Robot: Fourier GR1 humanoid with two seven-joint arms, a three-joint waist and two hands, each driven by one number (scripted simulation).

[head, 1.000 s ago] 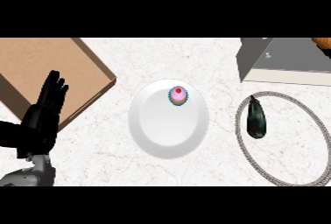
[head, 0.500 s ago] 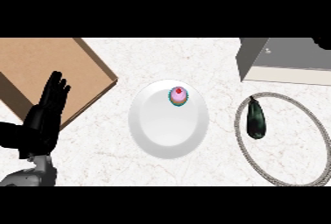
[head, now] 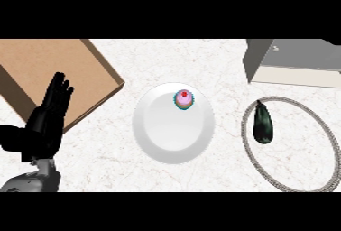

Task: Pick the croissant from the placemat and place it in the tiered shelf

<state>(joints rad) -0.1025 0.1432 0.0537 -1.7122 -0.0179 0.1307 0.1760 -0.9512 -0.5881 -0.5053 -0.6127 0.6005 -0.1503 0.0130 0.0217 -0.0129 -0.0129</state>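
Left hand — resting open at the left edge, fingers straight and pointing up. Dark, elongated eggplant — lying on the rope-rimmed placemat at right, inside its left rim. Grey tiered shelf sitting just above. White plate carrying a cupcake.

A plate lies mid-counter before me, a cupcake on its far rim. Left of it sits a board — my left hand rests over its near edge. Right of the plate a rope-edged placemat carries a long object on its left side — behind it stands the shelf.
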